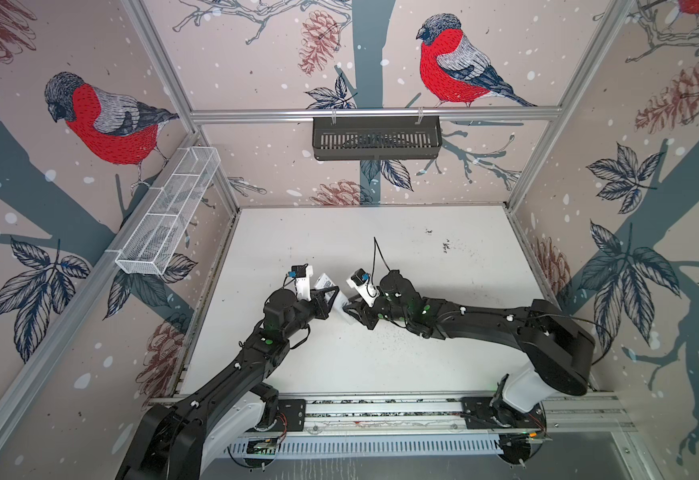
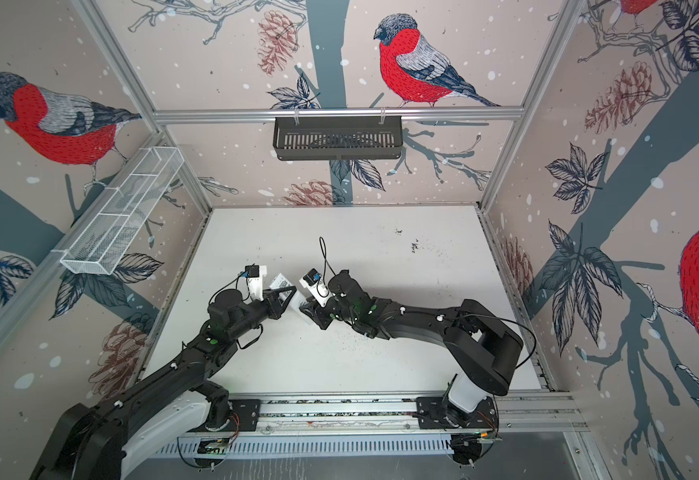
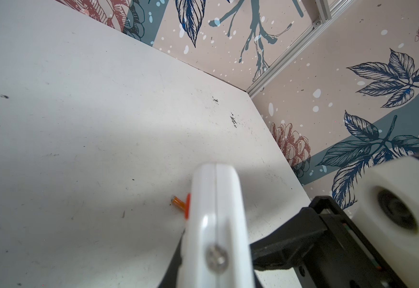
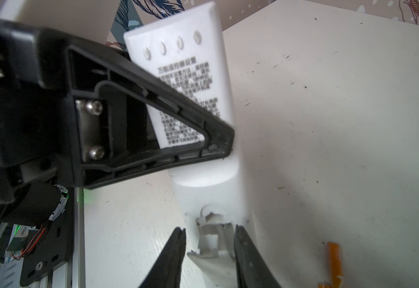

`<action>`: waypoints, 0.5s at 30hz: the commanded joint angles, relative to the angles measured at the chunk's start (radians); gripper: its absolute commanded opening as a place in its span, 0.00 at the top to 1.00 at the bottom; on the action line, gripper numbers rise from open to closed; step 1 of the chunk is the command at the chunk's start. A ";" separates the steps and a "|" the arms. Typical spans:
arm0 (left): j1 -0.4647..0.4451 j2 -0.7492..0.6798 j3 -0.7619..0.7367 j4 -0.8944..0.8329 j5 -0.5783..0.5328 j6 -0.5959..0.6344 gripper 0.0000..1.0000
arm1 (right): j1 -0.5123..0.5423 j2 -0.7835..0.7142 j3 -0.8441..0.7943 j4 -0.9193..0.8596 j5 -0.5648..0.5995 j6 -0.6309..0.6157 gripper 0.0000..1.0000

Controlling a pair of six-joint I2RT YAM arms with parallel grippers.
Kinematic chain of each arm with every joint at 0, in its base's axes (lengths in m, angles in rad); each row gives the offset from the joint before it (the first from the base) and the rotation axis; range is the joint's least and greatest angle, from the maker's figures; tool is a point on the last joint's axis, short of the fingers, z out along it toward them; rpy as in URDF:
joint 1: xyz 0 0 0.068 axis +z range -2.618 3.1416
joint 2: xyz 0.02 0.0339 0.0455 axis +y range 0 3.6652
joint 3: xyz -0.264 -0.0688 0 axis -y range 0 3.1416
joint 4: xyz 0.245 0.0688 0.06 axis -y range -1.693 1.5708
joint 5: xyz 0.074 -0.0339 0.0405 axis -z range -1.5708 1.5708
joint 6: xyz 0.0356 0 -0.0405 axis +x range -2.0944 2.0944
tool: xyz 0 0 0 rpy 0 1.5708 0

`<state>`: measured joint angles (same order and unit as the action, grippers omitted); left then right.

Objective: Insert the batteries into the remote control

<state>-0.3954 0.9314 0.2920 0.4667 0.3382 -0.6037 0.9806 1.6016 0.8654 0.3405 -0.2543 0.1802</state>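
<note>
My left gripper (image 1: 333,297) (image 2: 287,297) (image 3: 214,274) is shut on the remote control (image 1: 324,283) (image 2: 281,284) (image 3: 215,199) and holds it tilted above the table. One of its fingers (image 4: 193,112) crosses the remote's printed back (image 4: 186,74). My right gripper (image 1: 349,309) (image 2: 306,309) (image 4: 209,228) meets it from the right. Its jaws have closed in on a white battery cover (image 4: 213,239) with a clip, at the remote's lower end. Two orange batteries lie on the table, one (image 4: 334,261) (image 3: 178,202) in full sight and another (image 4: 324,284) at the picture's edge. The arms hide them in both top views.
A black slotted basket (image 1: 376,137) hangs on the back wall and a white wire basket (image 1: 169,212) on the left wall. The aluminium rail (image 1: 381,409) with both arm bases runs along the table's front edge. Patterned walls close in the white table (image 1: 443,266).
</note>
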 commanded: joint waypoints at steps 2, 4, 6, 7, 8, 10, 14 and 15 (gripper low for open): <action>0.004 0.000 -0.001 0.042 0.003 -0.004 1.00 | 0.001 -0.031 0.001 0.012 0.023 -0.010 0.68; 0.006 -0.001 0.000 0.043 -0.001 -0.004 1.00 | -0.001 -0.043 -0.002 0.009 0.025 -0.010 0.69; 0.007 0.003 0.000 0.042 -0.001 -0.003 1.00 | -0.003 -0.058 -0.006 0.008 0.030 -0.005 0.70; 0.007 0.004 0.001 0.042 -0.001 -0.002 1.00 | -0.006 -0.064 -0.009 0.008 0.024 -0.004 0.70; 0.007 0.006 0.002 0.042 -0.001 -0.004 1.00 | -0.009 -0.072 -0.013 0.008 0.020 -0.003 0.70; 0.007 0.007 0.001 0.044 0.000 -0.004 1.00 | -0.011 -0.078 -0.017 0.006 0.011 -0.007 0.69; 0.008 0.005 0.002 0.046 0.006 -0.006 1.00 | -0.006 -0.058 -0.003 -0.019 0.013 -0.015 0.51; 0.008 0.004 0.002 0.046 0.007 -0.006 1.00 | -0.005 -0.051 0.000 -0.023 0.018 -0.014 0.48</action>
<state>-0.3889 0.9375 0.2916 0.4667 0.3359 -0.6048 0.9722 1.5387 0.8547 0.3305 -0.2359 0.1802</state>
